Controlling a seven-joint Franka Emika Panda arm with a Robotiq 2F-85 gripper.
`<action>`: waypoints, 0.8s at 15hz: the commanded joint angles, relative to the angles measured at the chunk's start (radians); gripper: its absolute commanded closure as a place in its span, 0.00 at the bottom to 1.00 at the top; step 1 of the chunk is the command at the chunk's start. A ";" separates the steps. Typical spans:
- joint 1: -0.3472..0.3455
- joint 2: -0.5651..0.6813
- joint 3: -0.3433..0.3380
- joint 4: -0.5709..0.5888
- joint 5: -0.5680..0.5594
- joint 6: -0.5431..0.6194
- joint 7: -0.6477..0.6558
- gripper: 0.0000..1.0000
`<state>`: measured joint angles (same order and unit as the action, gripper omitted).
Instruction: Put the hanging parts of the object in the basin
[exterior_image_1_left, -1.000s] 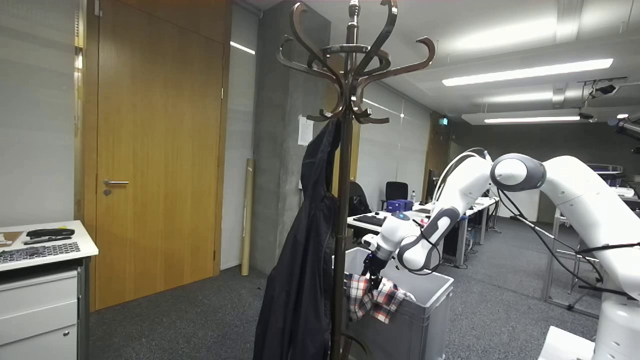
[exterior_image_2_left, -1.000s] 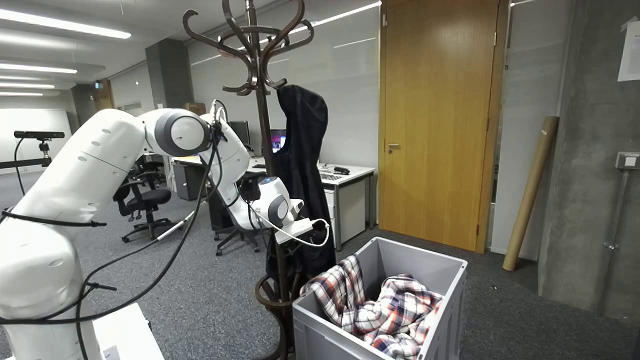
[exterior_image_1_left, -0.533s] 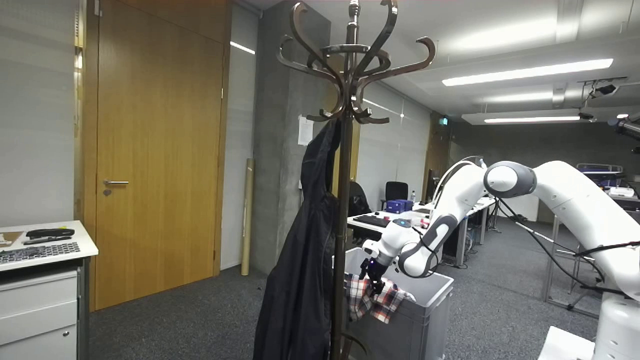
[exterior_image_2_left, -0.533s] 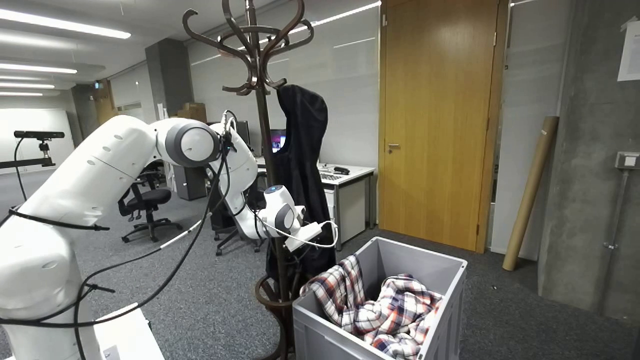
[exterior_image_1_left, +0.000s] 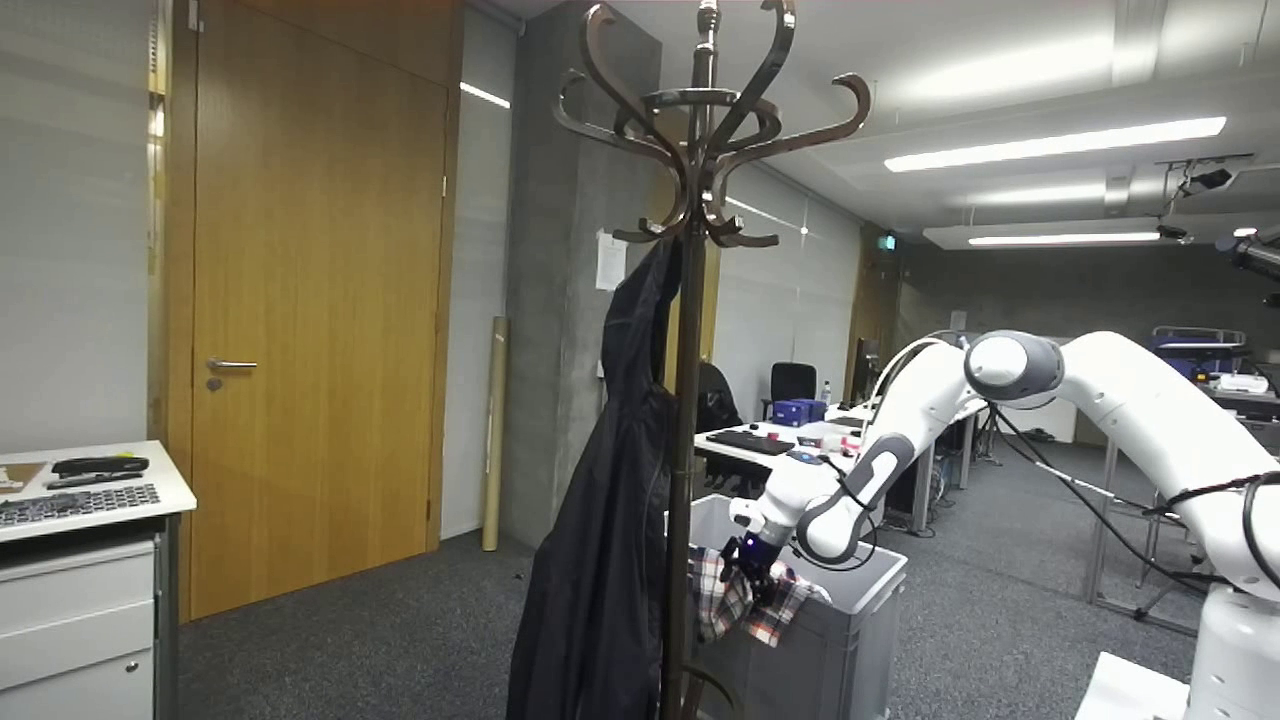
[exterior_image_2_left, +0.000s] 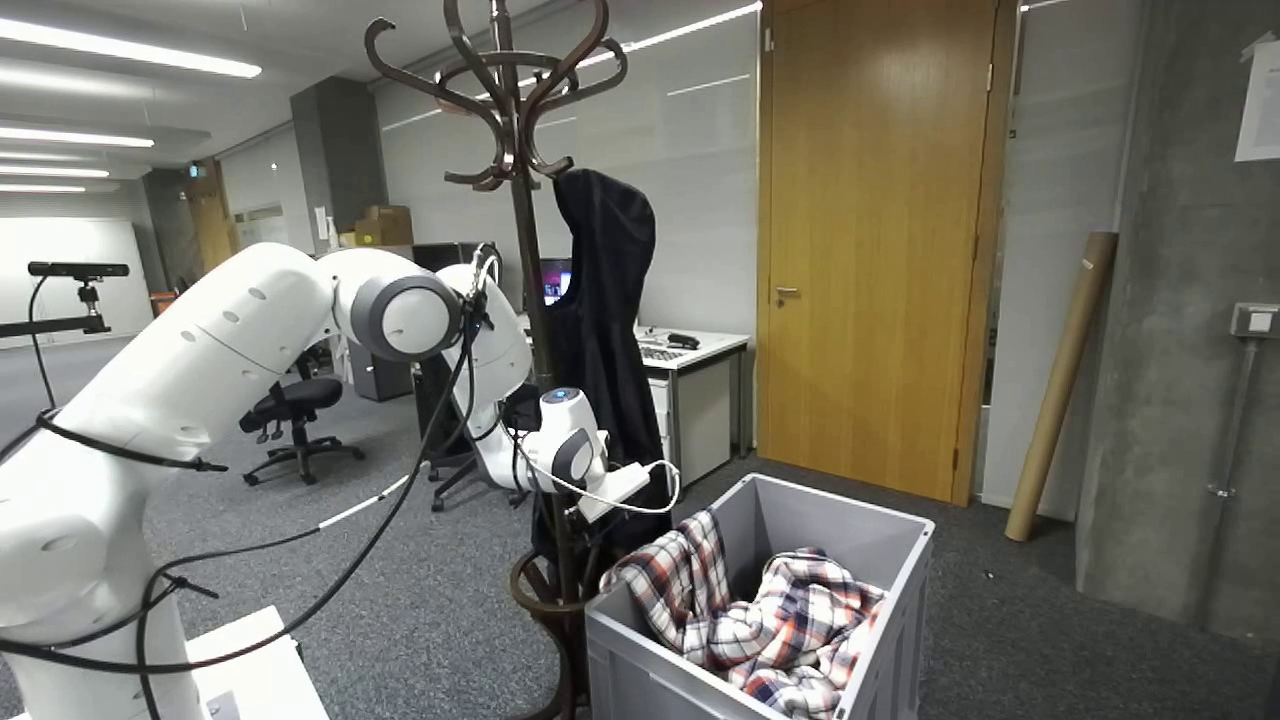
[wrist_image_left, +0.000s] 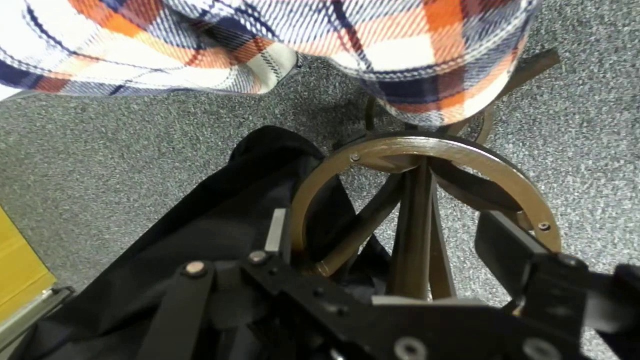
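Robot claw, its 2 fingers spread and gripping nothing, points down outside the grey basin, beside a coat rack. The checked cloth drapes from inside over the rim; in the wrist view its hanging hem lies beyond the fingertips, roughly parallel to their spread, how near is hard to judge.

The cloth is plaid: bands of navy, orange and rust over cream-white, and, in the wrist view, fine diagonal hatching where the colours cross. The basin is plain mid-grey. The pincer is black, with a pale grey strip on one fingertip; the arm is white with dark grey joint rings. The coat is solid black, the coat stand dark brown, the door honey-yellow with a faint upright grain, the carpet salt-and-pepper grey, the long tube tan.
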<state>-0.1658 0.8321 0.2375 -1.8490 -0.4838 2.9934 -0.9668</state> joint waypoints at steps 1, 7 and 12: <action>-0.070 0.009 0.078 0.022 0.064 -0.112 -0.143 0.00; -0.056 0.004 0.061 0.042 0.170 -0.268 -0.304 0.00; -0.016 0.002 0.016 0.069 0.207 -0.394 -0.379 0.00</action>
<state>-0.2081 0.8341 0.2797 -1.8154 -0.3096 2.6744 -1.2830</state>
